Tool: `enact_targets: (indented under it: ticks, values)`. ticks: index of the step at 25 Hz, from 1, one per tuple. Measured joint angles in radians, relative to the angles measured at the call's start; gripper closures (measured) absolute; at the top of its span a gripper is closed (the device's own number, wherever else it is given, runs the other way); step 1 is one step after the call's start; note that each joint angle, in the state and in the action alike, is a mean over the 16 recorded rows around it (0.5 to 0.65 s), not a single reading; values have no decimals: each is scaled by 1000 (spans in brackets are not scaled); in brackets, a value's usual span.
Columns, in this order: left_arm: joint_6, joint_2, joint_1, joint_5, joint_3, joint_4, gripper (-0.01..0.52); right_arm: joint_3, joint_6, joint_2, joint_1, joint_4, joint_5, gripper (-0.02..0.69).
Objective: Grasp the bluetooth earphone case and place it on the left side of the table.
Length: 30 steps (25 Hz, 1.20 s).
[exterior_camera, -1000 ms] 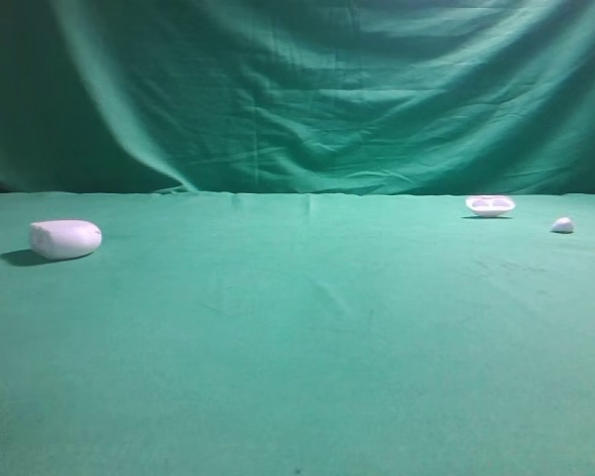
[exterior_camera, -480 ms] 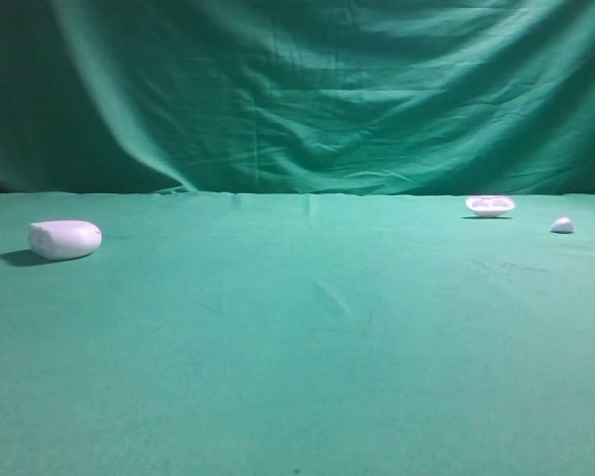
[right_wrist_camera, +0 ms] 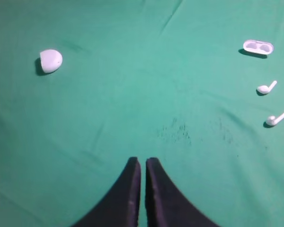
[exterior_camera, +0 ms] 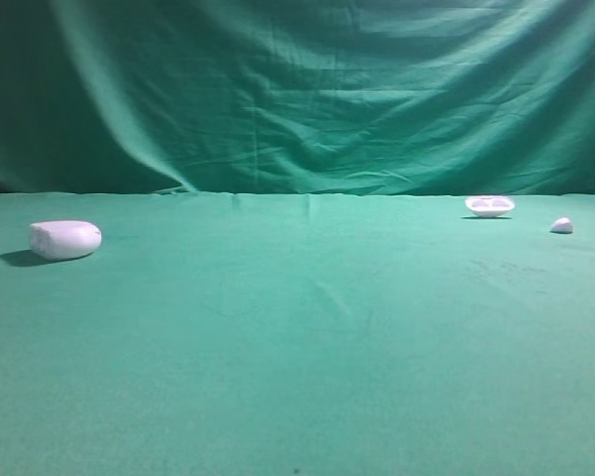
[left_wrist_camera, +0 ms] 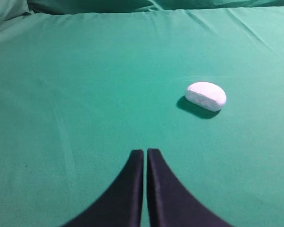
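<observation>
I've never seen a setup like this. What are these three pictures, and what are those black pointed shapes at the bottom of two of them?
It is a two-armed robot. One picture looks across the table from the front; the other two come from cameras on each wrist. The black shapes are its hands: the left hand and right hand, both shut and holding nothing. On the green cloth lie a white earphone case at the left, a shallow white dish-like piece and a tiny white lump at the right. The right wrist view also shows two earbuds.
</observation>
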Motion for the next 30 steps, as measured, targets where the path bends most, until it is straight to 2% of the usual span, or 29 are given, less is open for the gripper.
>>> enact_targets:
  ticks: [15,21,30]
  values:
    - [0,0,0,0,0,0,514,518,-57,-412,-344,20,-447,665]
    - [0,0,0,0,0,0,514,637,-58,-496,-375,27,-487,665]
    - [0,0,0,0,0,0,514,673,-58,-519,-377,39,-474,665]
